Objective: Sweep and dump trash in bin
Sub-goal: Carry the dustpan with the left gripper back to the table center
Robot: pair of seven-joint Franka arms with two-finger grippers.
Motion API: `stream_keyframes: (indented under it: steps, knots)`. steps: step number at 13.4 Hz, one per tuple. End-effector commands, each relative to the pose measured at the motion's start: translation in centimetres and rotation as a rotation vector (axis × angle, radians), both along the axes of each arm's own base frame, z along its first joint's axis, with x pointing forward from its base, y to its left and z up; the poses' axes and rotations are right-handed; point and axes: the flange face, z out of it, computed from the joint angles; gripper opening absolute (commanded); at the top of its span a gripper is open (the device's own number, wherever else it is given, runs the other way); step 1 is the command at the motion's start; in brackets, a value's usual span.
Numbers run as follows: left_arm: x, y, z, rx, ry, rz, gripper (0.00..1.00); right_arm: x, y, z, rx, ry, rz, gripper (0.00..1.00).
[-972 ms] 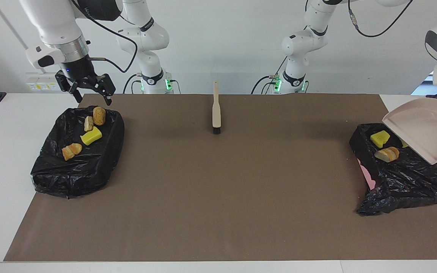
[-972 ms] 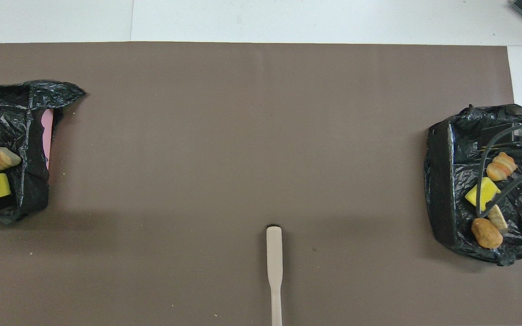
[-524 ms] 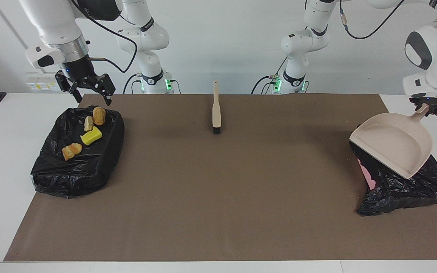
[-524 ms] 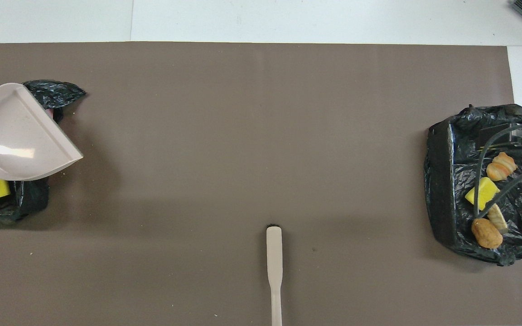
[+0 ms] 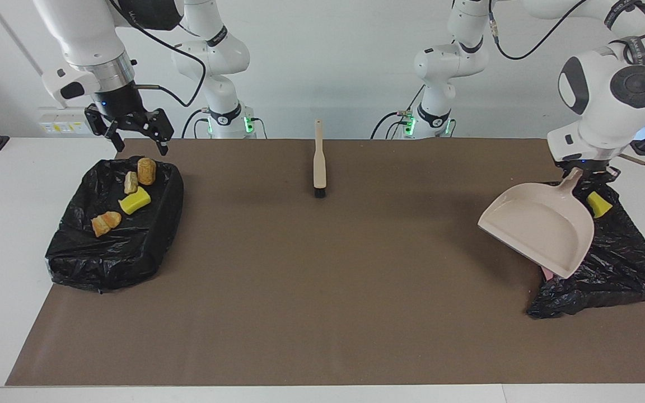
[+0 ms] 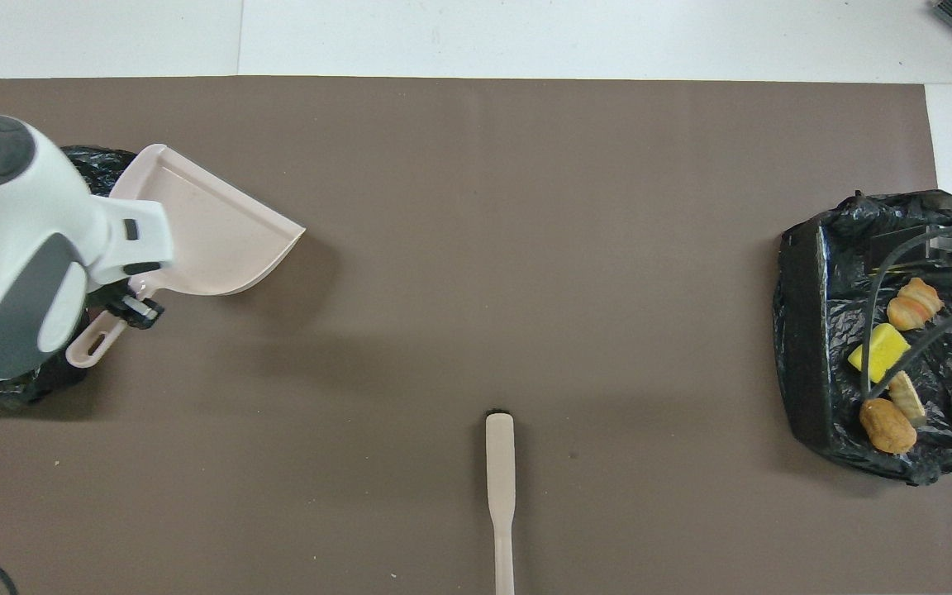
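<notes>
Brown mat (image 5: 322, 268) on white table (image 5: 3, 235), white wall (image 5: 328, 67). My left claw (image 5: 584, 169) pinches dustpan (image 5: 541, 226) handle; right claw (image 5: 135, 131) spread over bin (image 5: 126, 246) at 3 o'clock. Trash (image 5: 135, 200) in bags.

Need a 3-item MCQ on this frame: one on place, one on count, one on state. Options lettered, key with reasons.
1. Where does the beige wooden-handled brush lie?
A. in a bin
B. on the brown mat, mid-table, near the robots
C. in the dustpan

2. How many trash scraps show in the black-bag-lined bin at the right arm's end?
A. two
B. four
C. seven

3. What is the state of the beige plastic dustpan?
A. flat on the mat
B. held up by its handle in the left gripper, tilted, empty
C. held by the right gripper

Key: B, the brush lies alone on the mat; B, four pieces lie on the bag; B, the left gripper is shut on the handle while the right gripper hangs open.
</notes>
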Motion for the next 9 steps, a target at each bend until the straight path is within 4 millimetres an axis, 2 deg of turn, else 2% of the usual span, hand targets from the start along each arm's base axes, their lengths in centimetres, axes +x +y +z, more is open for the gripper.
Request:
stream_keyframes:
  steps: [1,4,6,7,8,9]
  knots:
    - [-0.8,-6.0,-1.1,-0.048,-0.061,0.133,0.0,-0.4,-0.1,0.3,0.003,0.01,0.013,1.0]
    - [-2.2,-13.3,-2.1,-0.101,-0.115,0.263,0.0,-0.4,-0.1,0.4,0.004,0.008,0.013,1.0]
    - [-3.3,-19.7,-3.4,-0.141,-0.133,0.349,0.0,-0.4,-0.1,0.3,0.004,0.01,0.013,1.0]
    - [-3.2,-21.8,-3.3,-0.153,-0.153,0.388,0.0,-0.4,0.0,0.4,0.003,0.008,0.015,1.0]
    - [-2.6,-23.2,-3.3,-0.167,-0.153,0.398,0.0,-0.5,-0.1,0.4,0.004,0.01,0.013,1.0]
    - [-3.2,-26.4,-3.4,-0.189,-0.146,0.39,0.0,-0.4,-0.1,0.4,0.004,0.008,0.013,1.0]
